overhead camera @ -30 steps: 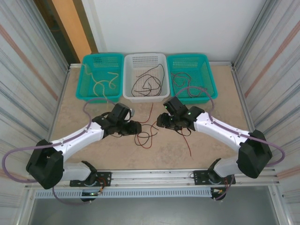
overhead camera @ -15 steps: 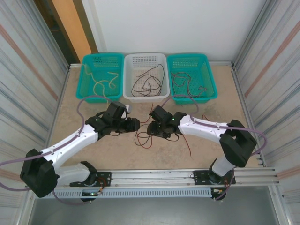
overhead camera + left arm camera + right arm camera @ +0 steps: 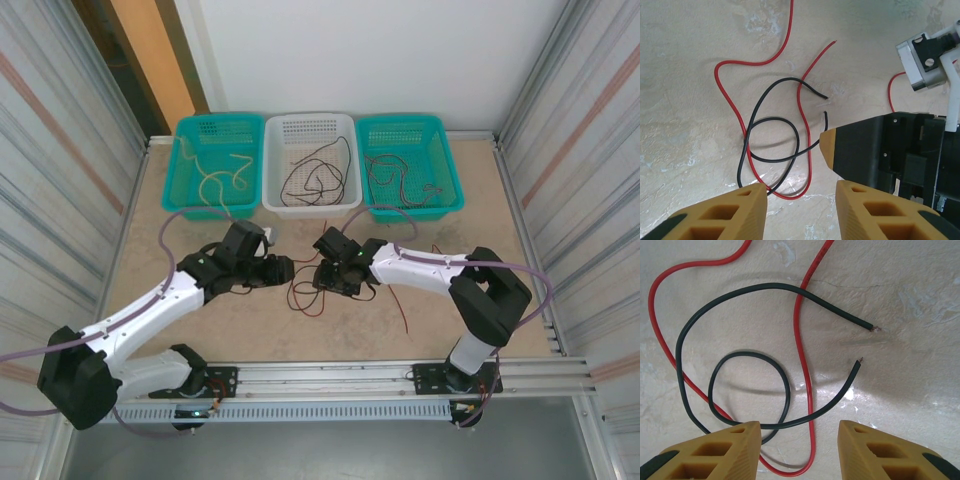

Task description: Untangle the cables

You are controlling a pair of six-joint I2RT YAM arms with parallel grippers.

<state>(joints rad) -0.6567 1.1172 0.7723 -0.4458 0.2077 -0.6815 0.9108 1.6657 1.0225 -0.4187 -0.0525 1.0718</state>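
Teal left basket holds pale cables, white basket black cables.

The left claw and right claw face each other at mid-table, close above a tangle of red and black cables. Behind stand three baskets in a row, holding pale yellow cables, black cables and reddish cables.

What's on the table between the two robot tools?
The tangle of red cable and black cable lies there, between left tool and right tool; the top view shows it.
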